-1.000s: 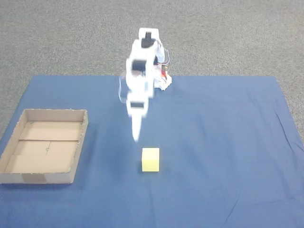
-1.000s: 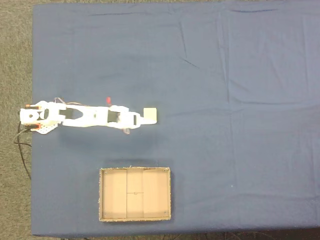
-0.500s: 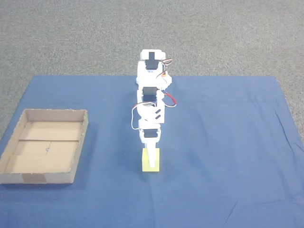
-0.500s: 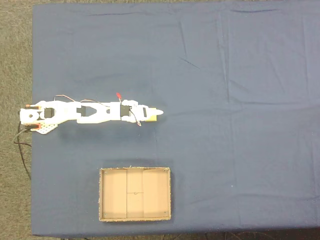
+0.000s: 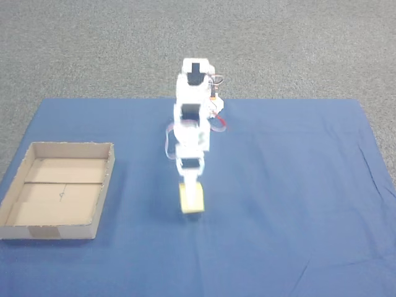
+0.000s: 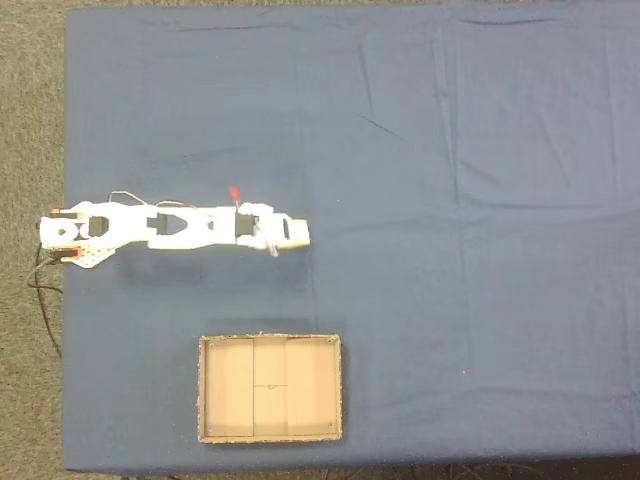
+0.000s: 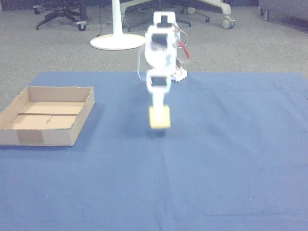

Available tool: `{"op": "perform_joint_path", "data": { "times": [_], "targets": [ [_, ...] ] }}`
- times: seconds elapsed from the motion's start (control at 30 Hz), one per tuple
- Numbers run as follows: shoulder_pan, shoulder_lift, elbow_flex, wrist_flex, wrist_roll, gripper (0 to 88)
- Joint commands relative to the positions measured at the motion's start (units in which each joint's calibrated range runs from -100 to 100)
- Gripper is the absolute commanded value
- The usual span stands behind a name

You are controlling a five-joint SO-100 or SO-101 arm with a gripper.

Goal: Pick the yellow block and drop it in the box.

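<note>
The yellow block (image 5: 193, 203) hangs a little above the blue cloth, pinched at its top by my white gripper (image 5: 190, 193), which is shut on it. In the other view the block (image 7: 161, 121) floats over its own shadow under the gripper (image 7: 159, 113). From above, the block (image 6: 298, 237) sits at the tip of the outstretched arm, in the gripper (image 6: 290, 233). The box (image 5: 62, 232), a shallow brown cardboard tray, lies apart at the left of a fixed view and holds nothing. It also shows as the box (image 6: 270, 340) and the box (image 7: 53, 137).
A blue cloth (image 5: 291, 185) covers the table, with grey carpet beyond its edges. The arm's base (image 6: 70, 235) stands at the cloth's edge with cables trailing off. A white chair foot (image 7: 115, 41) and chair wheels stand on the floor behind the table.
The gripper came down onto the block, shut on it, and has lifted it off the cloth, drawing it slightly back toward the base.
</note>
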Motion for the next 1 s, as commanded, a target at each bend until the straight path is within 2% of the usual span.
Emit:
{"op": "perform_joint_path", "data": {
  "times": [0.0,0.13,0.23,0.37,0.47,0.6,0.7,0.97],
  "targets": [
    [3.2,-22.4,3.7,3.2,0.0,12.6],
    [14.8,-43.4,5.0,5.6,1.7,12.6],
    [26.8,-54.0,18.4,-5.6,4.1,12.8],
    [38.9,-56.5,36.2,-24.7,6.7,13.2],
    [40.4,-47.1,38.4,-26.3,9.7,12.5],
    [39.6,-28.9,27.6,-24.9,11.9,12.0],
    [38.2,-18.5,18.9,-19.3,13.1,11.9],
    [38.1,-8.5,4.5,-10.6,14.1,11.6]
  ]
}}
